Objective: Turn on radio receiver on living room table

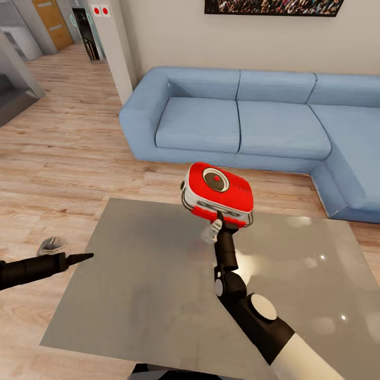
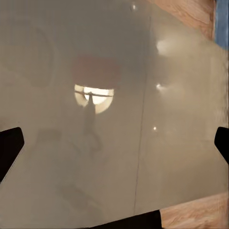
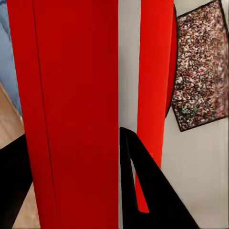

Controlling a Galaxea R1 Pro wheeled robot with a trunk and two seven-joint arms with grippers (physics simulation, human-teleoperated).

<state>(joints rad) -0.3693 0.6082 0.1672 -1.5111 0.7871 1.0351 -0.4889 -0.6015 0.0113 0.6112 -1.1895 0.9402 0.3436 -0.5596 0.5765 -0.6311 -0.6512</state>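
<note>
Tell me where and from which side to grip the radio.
Grip the radio receiver across its narrow white-striped near edge, coming from the robot's side, as the right gripper does. Its dial faces up, so this probably leaves the front free; the thin wire handle looks flimsy.

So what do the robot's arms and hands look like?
Mostly black. The right arm is black and chunky, with round pale grey caps on its joints, and lower down it turns into a smooth white sleeve. Its right hand has thin black fingers that taper to points. The left arm is a slim black tube, and the left hand ends in a sharp black tip.
</note>
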